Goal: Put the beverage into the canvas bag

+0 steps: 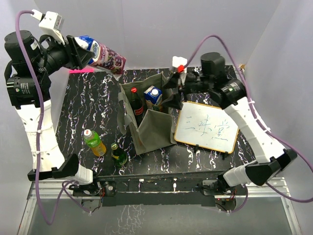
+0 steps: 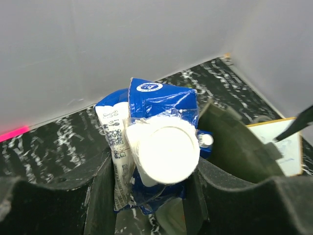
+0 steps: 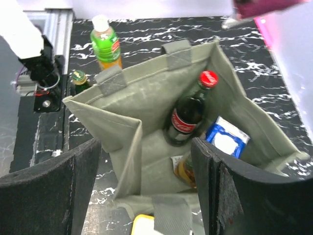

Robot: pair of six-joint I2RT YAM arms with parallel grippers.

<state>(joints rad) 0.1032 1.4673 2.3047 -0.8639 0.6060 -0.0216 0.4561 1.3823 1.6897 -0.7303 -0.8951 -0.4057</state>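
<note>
With left gripper (image 1: 83,50) jaws pinching the white-capped purple drink carton (image 1: 105,56), right gripper (image 1: 170,88) jaws spread, lower it upright into the olive-grey canvas bag (image 1: 156,129)

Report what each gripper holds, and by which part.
The left gripper holds the purple drink carton by its cap end. The right gripper stands open over the canvas bag, holding nothing.
</note>
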